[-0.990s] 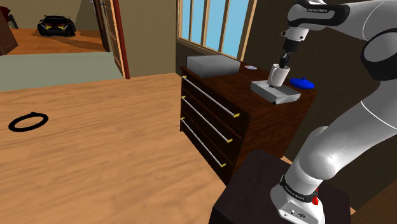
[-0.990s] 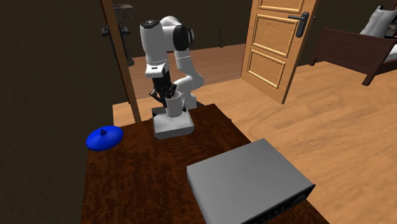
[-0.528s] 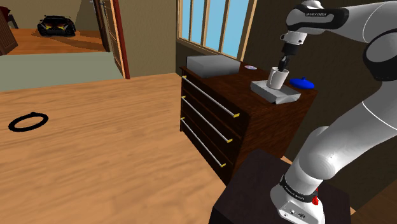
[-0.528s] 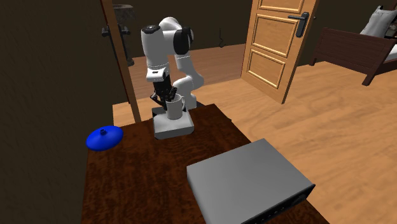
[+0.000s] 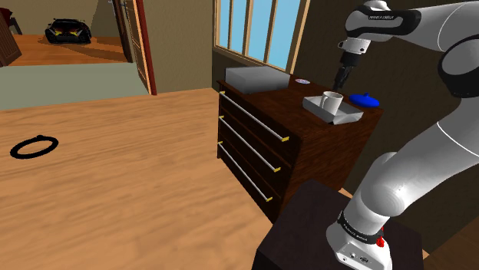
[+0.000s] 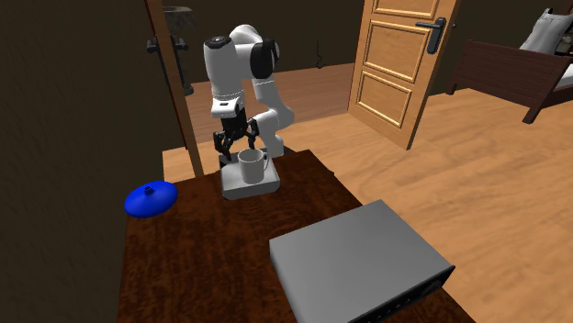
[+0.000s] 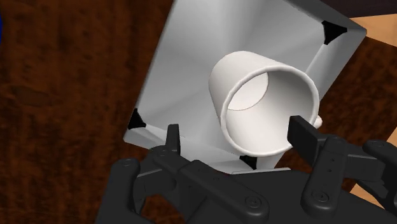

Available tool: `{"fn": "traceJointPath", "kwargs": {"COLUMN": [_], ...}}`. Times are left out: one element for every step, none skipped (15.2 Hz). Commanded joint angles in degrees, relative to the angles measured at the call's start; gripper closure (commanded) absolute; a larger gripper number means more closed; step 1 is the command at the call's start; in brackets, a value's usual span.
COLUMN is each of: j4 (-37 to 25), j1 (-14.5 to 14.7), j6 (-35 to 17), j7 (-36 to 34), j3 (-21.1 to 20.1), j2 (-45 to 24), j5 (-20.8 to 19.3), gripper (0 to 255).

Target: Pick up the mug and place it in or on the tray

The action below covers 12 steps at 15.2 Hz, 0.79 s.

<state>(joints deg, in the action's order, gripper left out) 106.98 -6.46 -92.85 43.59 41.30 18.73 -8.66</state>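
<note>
Standing upright, the white mug (image 6: 250, 168) sits inside the grey tray (image 6: 264, 191) on the dark wooden tabletop (image 6: 211, 248). The gripper (image 6: 236, 150) hovers just above it, fingers spread apart and holding nothing.

A dark wooden dresser (image 6: 207, 250) (three drawers with pale rail handles were seen on its front in the shoulder view) was topped with four things. A pale grey tray (image 6: 236, 191) was set near one end. A blue domed object (image 6: 151, 199) was laid near it, not touching. A flat grey box (image 6: 358, 261) was placed toward the other end, with a small pale disc (image 5: 302, 81) seen near it.
</note>
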Motion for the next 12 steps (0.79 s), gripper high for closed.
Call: {"fn": "traceJointPath", "kwargs": {"j4": [-2.34,-4.78,-7.33,-9.42,-9.42,-9.42,-9.42,-9.42,-9.42,-9.42,-9.42,-9.42], "j1": [0.16,0.33,0.50,0.64,0.65,0.65,0.65,0.65,0.65,0.65,0.65,0.65], "j6": [1.91,3.83,5.77,7.31,7.31,7.31,7.31,7.31,7.31,7.31,7.31,7.31], "j7": [0.27,0.58,0.95,1.28,1.28,1.28,1.28,1.28,1.28,1.28,1.28,1.28], "j3": [0.05,0.16,0.35,0.55,0.56,0.56,0.55,0.56,0.56,0.56,0.56,0.56], "j2": [-0.51,-1.12,-1.84,-2.50,-2.50,-2.50,-2.50,-2.50,-2.50,-2.50,-2.50,-2.50], "j5": [0.32,0.69,1.11,1.48,1.48,1.48,1.48,1.48,1.48,1.48,1.48,1.48], "gripper": [0,0,0,0,0,0,0,0,0,0,0,0]}}
